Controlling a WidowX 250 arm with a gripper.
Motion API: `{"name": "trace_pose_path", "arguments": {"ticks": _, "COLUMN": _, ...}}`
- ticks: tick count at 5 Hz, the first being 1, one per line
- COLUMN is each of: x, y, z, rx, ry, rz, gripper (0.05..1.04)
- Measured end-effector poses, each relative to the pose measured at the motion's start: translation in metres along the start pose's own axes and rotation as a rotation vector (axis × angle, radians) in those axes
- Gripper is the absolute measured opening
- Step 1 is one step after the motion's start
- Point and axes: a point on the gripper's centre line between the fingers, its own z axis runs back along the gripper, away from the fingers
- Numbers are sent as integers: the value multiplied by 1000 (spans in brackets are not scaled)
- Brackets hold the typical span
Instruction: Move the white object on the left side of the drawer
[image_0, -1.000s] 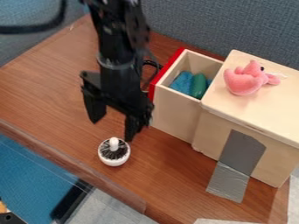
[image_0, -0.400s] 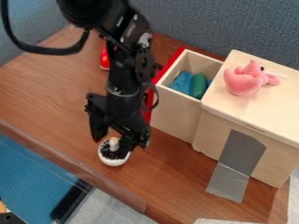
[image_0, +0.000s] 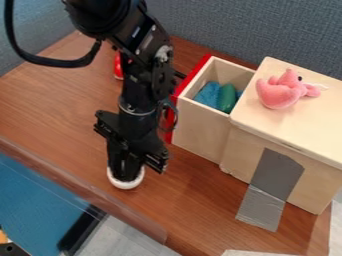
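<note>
Gripper (image_0: 125, 174) fingers, spread apart before, have drawn together on the round white bowl-shaped object (image_0: 125, 185), their tips within its rim. It rests near the brown wooden tabletop's (image_0: 53, 110) front edge, nudged slightly left, apart from the red-fronted pale wooden drawer (image_0: 200, 128).

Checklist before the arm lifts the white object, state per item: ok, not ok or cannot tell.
1. Gripper down at the white object: ok.
2. Firm hold on it: cannot tell, the gripper covers its upper part.
3. Drawer pulled out: ok.
4. Drawer empty: not ok, a blue thing and a green thing lie inside.
5. Pink toy away from the gripper: ok, it sits on top of the wooden box.
</note>
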Motion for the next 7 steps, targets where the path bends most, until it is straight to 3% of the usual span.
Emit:
{"name": "trace_pose_path", "arguments": {"ticks": 2, "x": -3, "y": 55, "z": 23, "rx": 8, "ry": -77, "rz": 161, "gripper": 224}}
{"name": "trace_pose_path", "arguments": {"ticks": 4, "x": -5, "y": 122, "z": 5, "rx": 4, "ry": -52, "rz": 295, "gripper": 224}}
{"name": "trace_pose_path", "arguments": {"ticks": 6, "x": -2, "y": 148, "z": -13, "rx": 49, "ry": -28, "rz": 327, "gripper": 267}}
{"name": "trace_pose_path", "arguments": {"ticks": 7, "x": -3, "y": 149, "z": -13, "rx": 47, "ry": -23, "rz": 320, "gripper": 546}}
